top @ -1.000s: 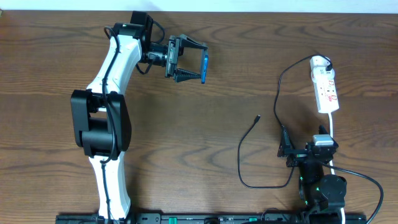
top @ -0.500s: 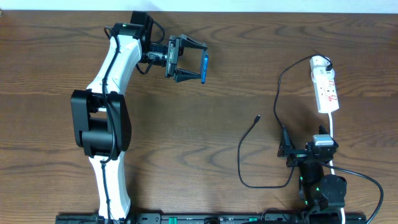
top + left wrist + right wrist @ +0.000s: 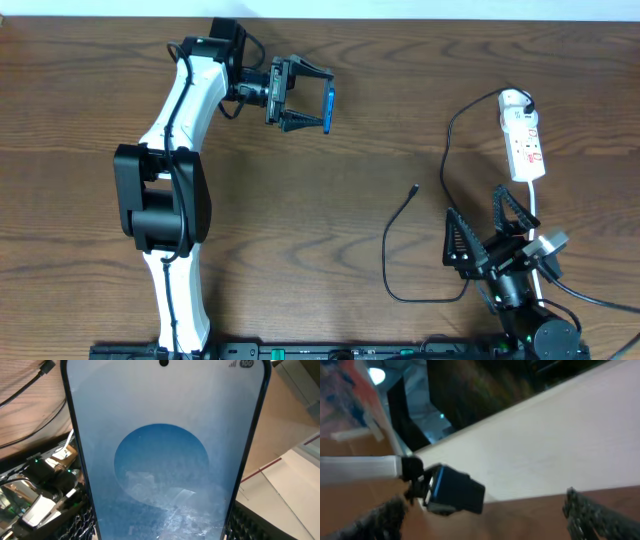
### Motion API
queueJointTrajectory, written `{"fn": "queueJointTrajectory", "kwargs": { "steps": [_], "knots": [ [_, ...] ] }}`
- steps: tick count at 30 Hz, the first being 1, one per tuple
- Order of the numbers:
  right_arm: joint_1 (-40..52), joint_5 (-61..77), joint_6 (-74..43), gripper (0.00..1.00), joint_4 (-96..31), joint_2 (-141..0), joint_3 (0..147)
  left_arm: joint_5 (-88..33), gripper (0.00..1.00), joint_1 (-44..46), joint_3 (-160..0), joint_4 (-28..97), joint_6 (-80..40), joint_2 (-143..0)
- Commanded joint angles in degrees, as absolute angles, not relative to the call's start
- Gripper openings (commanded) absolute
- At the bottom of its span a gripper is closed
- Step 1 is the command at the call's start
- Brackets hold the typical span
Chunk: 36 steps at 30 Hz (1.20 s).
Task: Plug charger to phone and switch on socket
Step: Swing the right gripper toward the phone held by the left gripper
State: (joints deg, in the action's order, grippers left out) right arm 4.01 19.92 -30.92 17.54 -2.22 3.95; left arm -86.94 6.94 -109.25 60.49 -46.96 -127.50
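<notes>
The phone (image 3: pixel 330 98) with its blue screen is held off the table at the upper left by my left gripper (image 3: pixel 322 104), which is shut on its edges. The screen fills the left wrist view (image 3: pixel 162 460). The charger, a thin black cable (image 3: pixel 388 262), loops across the table on the right, and its connector tip (image 3: pixel 415 188) lies free. The socket (image 3: pixel 525 140) is a white power strip at the far right. My right gripper (image 3: pixel 480 218) is open and empty, between the cable and the strip. In the blurred right wrist view its jaws (image 3: pixel 485 520) are spread.
The strip's white cord (image 3: pixel 537 205) runs down past my right arm. A rounded white plug (image 3: pixel 514 99) sits at the strip's far end. The left arm's body (image 3: pixel 165 200) stands over the left side. The right arm's base shows in the left wrist view (image 3: pixel 40 500).
My right arm has swung and tilted up, and its jaws now stand wide apart. The left arm and the phone have not moved.
</notes>
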Motion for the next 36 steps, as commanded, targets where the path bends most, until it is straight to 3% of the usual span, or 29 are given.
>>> {"fn": "queueJointTrajectory", "kwargs": {
  "steps": [1, 5, 7, 8, 11, 14, 16, 20, 27, 33, 36],
  "knots": [
    [3.73, 22.65, -24.73, 0.99, 7.64, -7.79, 15.94, -90.13, 0.75, 6.87, -109.73, 60.75, -47.48, -125.34],
    [3.73, 21.58, -13.87, 0.99, -15.59, -25.65, 37.36, -90.13, 0.75, 6.87, -109.73, 60.75, -47.48, -125.34],
    [3.73, 27.14, -12.12, 0.99, -24.34, -35.55, 47.99, -90.13, 0.75, 6.87, -109.73, 60.75, -47.48, -125.34],
    [3.75, 36.58, -12.16, 0.99, -26.85, -41.04, 53.06, -90.13, 0.75, 6.87, -109.73, 60.75, -47.48, -125.34],
    [4.14, 55.51, -15.4, 0.99, -20.84, -49.23, 56.97, -90.13, 0.75, 6.87, -109.73, 60.77, -47.48, -125.34],
    [6.5, 56.77, -21.65, 0.99, -18.44, -54.48, 59.35, -90.13, 0.75, 6.87, -109.73, 60.75, -47.46, -125.34],
    [10.57, 49.52, -21.39, 0.99, -24.64, -58.19, 63.37, -90.13, 0.75, 6.87, -109.73, 60.77, -47.46, -125.34],
    [24.8, 19.62, -19.46, 0.99, -40.12, -66.98, 75.33, -90.13, 0.75, 6.87, -109.73, 60.75, -47.46, -125.34],
    [40.27, -9.3, -26.5, 0.99, -54.11, -83.57, 96.33, -90.11, 0.75, 6.87, -109.73, 60.75, -47.33, -125.34],
    [43.83, -18.87, -32.69, 0.98, -55.96, -92.86, 103.09, -90.11, 0.75, 6.87, -109.73, 60.75, -47.24, -125.34],
    [44.18, -21.52, -35.38, 0.88, -55.0, -95.7, 103.09, -90.11, 0.75, 6.87, -109.73, 60.75, -47.24, -125.34]
  ]
}}
